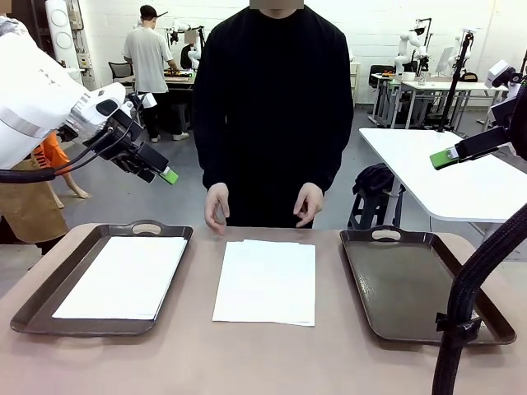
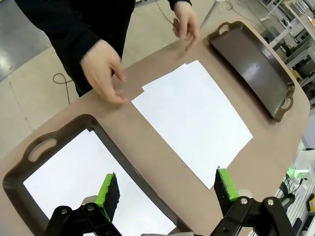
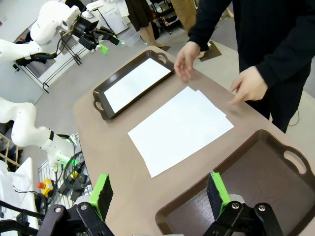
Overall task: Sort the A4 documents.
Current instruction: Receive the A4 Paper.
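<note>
We see the A4 documents [image 1: 265,281] stacked at the centre of the frame on the tabletop [image 1: 263,362], perhaps two or three sheets, with one more sheet [image 1: 123,276] in the tray [image 1: 29,311] at lower left. Our left gripper [image 2: 166,187] and right gripper [image 3: 159,192] hang above, jaws released, holding nothing

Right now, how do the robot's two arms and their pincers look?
The left arm is white and rounded, with black cables alongside. The left pincer and right pincer are black with bright green pads. A black ribbed hose hangs at the right.
</note>
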Action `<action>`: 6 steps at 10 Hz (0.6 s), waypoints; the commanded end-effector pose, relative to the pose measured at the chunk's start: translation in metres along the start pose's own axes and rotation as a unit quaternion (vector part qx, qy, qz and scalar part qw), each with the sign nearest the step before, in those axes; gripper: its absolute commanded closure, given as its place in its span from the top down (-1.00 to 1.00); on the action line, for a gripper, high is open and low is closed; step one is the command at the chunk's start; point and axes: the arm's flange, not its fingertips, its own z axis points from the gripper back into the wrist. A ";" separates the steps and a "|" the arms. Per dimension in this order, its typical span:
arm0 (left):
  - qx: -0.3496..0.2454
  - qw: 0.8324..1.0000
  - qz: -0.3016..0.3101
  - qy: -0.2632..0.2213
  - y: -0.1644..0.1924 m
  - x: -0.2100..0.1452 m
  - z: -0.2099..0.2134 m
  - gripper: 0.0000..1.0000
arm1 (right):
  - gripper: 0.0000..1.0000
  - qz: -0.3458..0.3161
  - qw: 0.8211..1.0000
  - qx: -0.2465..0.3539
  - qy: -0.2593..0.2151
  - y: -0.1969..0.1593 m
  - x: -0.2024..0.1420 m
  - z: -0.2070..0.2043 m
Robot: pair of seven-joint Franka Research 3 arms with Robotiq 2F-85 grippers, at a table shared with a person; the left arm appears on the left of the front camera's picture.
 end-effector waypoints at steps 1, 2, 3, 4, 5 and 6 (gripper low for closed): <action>-0.019 1.000 -0.011 0.000 0.000 -0.004 0.001 1.00 | 1.00 0.001 1.000 0.003 -0.003 0.001 0.000 0.000; -0.019 1.000 -0.008 0.010 0.001 -0.004 0.001 1.00 | 1.00 0.001 1.000 0.003 -0.003 0.001 0.000 0.000; -0.003 1.000 0.000 0.002 -0.001 0.000 0.000 1.00 | 1.00 0.001 1.000 0.003 -0.003 0.001 0.000 0.000; -0.003 1.000 0.000 0.002 -0.001 0.000 0.000 1.00 | 1.00 0.001 1.000 0.003 -0.003 0.001 0.000 0.000; -0.003 1.000 0.000 0.002 -0.001 0.000 0.000 1.00 | 1.00 0.001 1.000 0.003 -0.003 0.001 0.000 0.000; -0.003 1.000 0.000 0.002 -0.001 0.000 0.000 1.00 | 1.00 0.001 1.000 0.003 -0.003 0.001 0.000 0.000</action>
